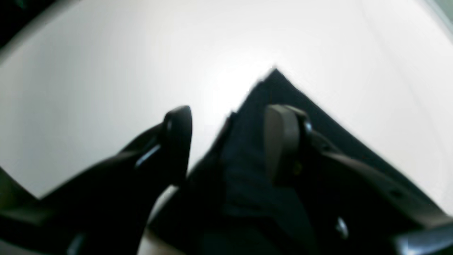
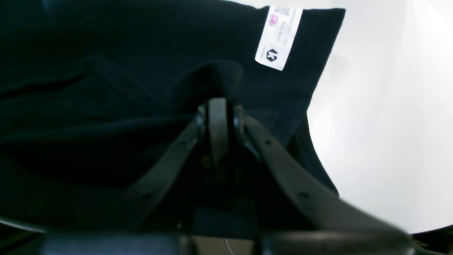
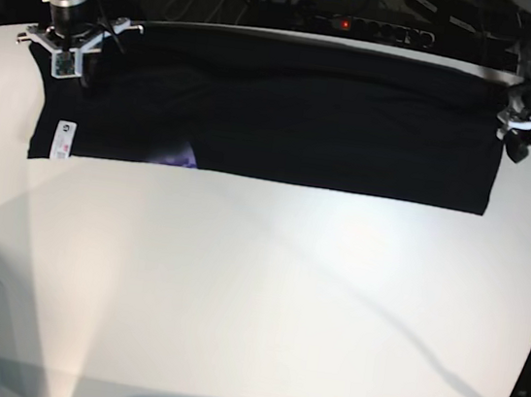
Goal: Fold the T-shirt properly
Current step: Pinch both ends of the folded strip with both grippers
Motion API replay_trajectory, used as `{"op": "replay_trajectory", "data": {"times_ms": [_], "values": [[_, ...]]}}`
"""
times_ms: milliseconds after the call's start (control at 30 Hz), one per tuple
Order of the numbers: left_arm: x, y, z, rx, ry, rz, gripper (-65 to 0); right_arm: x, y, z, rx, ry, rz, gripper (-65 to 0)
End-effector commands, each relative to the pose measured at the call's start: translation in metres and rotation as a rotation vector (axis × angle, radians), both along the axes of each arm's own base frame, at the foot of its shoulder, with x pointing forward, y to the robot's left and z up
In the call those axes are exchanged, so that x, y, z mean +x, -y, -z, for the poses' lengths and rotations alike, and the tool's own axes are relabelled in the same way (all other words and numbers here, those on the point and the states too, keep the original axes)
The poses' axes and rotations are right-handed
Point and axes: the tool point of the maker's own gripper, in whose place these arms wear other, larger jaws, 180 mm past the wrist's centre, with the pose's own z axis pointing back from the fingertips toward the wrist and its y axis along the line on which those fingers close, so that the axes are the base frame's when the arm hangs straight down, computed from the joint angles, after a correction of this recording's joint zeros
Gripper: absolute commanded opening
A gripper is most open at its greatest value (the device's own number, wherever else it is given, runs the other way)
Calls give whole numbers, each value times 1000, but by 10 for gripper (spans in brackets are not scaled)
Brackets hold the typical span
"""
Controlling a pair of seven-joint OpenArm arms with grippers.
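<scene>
1. Here the T-shirt (image 3: 286, 113) lies as a long black band across the far edge of the white table (image 3: 253, 295), its long axis running from one arm to the other, and its near hem is a straight line facing the bare tabletop.
2. The right gripper (image 2: 218, 106) sits at the band's end on the base view's left. Its jaws are pressed together on a raised ridge of the cloth, just beside the small white label (image 2: 278, 37).
3. The left gripper (image 1: 226, 141) sits at the opposite end. Its jaws stand partly apart, one pad (image 1: 279, 141) over the black cloth and the other finger (image 1: 178, 138) over bare table. The blurred wrist view does not show whether they pinch the corner (image 1: 276, 76) lying between them.
4. Each arm is nearest its own end of the shirt, and the two ends are well apart.
5. Judged from the layout, the next fold likely turns on the band's long axis. Both ends would have to travel together across it toward the near side, which calls for a firm hold at the left gripper's end first.
</scene>
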Motion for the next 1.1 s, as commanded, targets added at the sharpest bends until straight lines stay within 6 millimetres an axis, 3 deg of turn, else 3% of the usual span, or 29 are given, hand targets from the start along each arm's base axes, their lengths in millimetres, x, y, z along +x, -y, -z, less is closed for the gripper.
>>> {"op": "replay_trajectory", "data": {"times_ms": [0,167,400,500,633,733,900,1067], "values": [[6,-6,-4,10,18,-3,-337,6,-3,-13,22,60,-15,-650],[2,-3,27,-54,-39,-23,-337,12,2,-15,12,67,-3,-650],[2,-1,38,-71,-59,-21,-337,5,36,1,-85,-92,90,-650],[2,-2,37,-69,-58,-24,-337,-3,39,6,-98,-138,88,-567],[2,-3,37,-67,-58,-24,-337,-6,30,10,-87,-154,63,-395],[2,-4,36,-66,-55,-27,-337,-8,24,11,-80,-158,44,-305],[7,-12,27,-36,-51,-9,-337,-6,35,5,-98,-142,76,-273],[7,-23,21,-14,-52,-16,-337,8,64,-12,-126,-75,170,-273]]}}
